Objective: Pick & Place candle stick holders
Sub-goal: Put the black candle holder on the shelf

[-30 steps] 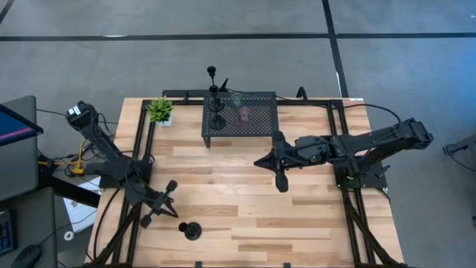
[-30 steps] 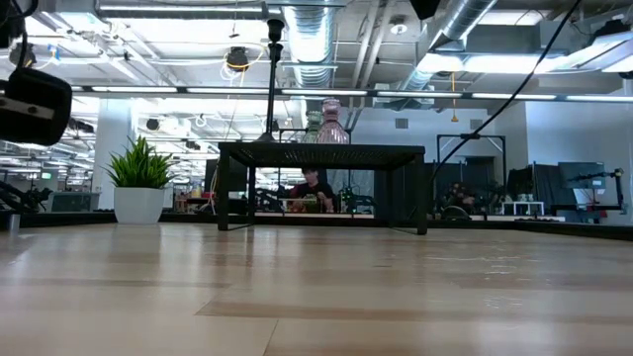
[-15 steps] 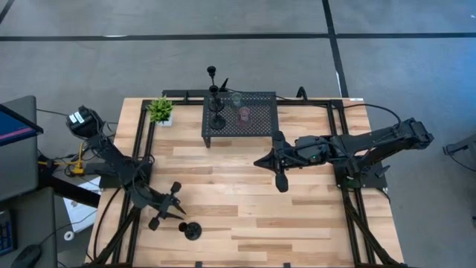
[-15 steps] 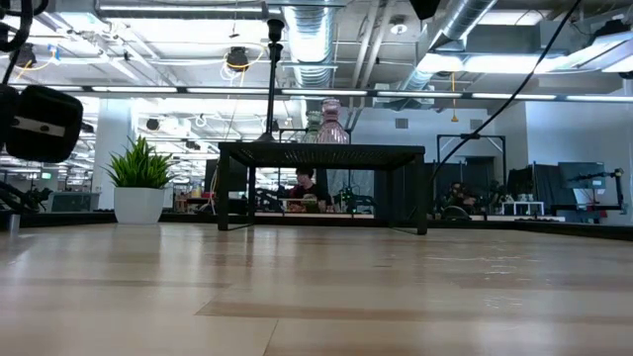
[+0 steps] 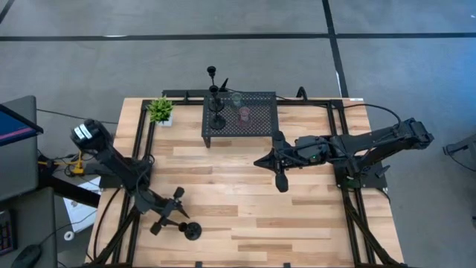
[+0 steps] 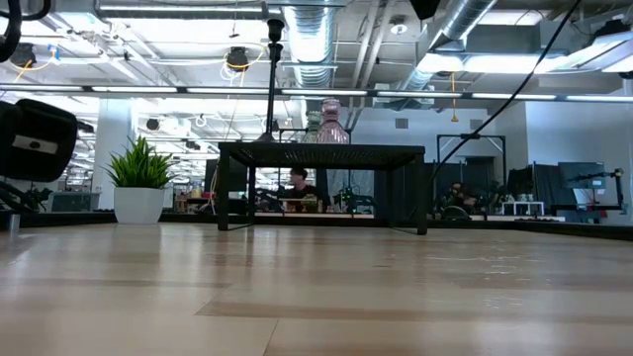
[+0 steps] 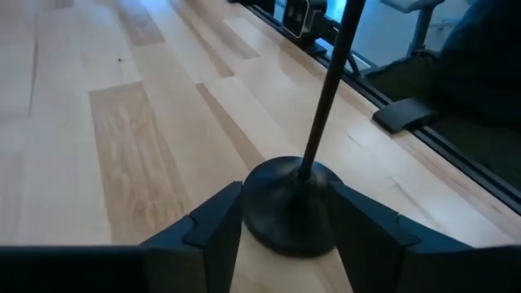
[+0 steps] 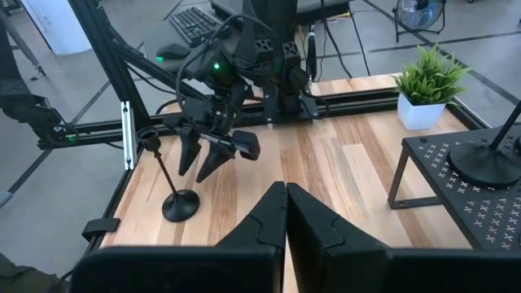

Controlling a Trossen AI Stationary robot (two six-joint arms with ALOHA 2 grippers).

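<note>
1. Four candle holders already sit on the black metal stand [image 5: 239, 113] at the far middle of the table [image 5: 312, 216]: two black stemmed ones [image 5: 216, 97] on its left part, with a greenish glass one [image 5: 236, 98] and a pinkish glass one [image 5: 243, 114] beside them.
2. One black stemmed candle holder [image 5: 192, 231] is left, standing upright on the table's near left, well apart from the stand. My judgement: the task is mostly done, with this last piece to carry over.
3. The left gripper [image 7: 281, 224] is low at that holder, tilted down, its fingers spread to either side of the round base; whether they touch it I cannot tell. It is not yet pinched.
4. The right gripper [image 8: 285, 213] waits over the middle of the table, just near of the stand, fingers pressed together, holding nothing.
</note>
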